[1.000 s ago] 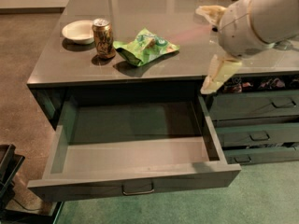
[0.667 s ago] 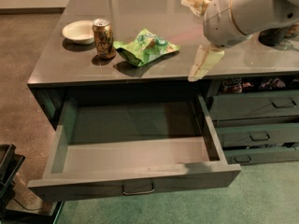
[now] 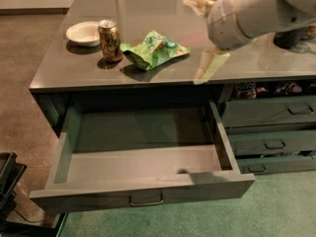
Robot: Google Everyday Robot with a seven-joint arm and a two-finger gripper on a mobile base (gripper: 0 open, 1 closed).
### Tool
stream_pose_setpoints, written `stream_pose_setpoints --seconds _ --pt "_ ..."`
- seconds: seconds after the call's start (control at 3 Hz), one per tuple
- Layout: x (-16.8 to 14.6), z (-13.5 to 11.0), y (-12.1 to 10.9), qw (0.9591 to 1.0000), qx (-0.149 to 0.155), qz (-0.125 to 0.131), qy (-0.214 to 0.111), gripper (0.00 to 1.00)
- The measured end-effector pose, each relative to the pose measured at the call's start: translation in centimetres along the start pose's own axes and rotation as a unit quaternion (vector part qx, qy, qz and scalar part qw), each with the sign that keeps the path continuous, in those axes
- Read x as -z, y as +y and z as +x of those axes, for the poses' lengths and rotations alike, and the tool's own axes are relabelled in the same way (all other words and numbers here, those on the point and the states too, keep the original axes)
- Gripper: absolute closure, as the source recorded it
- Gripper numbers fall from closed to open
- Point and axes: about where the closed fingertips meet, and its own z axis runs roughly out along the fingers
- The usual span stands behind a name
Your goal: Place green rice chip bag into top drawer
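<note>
grey glossy countertop (image 3: 148, 9): lime-green foil rice chip bag (image 3: 155, 49) left of cream two-finger gripper (image 3: 193, 41), fingers apart; dark grey top drawer (image 3: 148, 187) open below.

Chip bag (image 3: 154, 50) on the countertop (image 3: 74, 63) between can (image 3: 109, 41) and pincer (image 3: 203, 36), top drawer (image 3: 143, 199) below, in front.

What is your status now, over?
Gripper open, over countertop near green rice chip bag. Bag ungrasped. Top drawer open. Soda can beside bag.
</note>
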Motion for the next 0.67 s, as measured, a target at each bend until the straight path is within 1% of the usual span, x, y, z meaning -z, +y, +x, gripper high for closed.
stream_pose_setpoints --seconds 0.33,0.67 --pt "-3.3 -0.3 -1.7 0.9979 0.052 0.025 -0.029 0.00" --pt "-6.6 -0.6 -3.1 0.9929 0.096 0.043 -0.055 0.00"
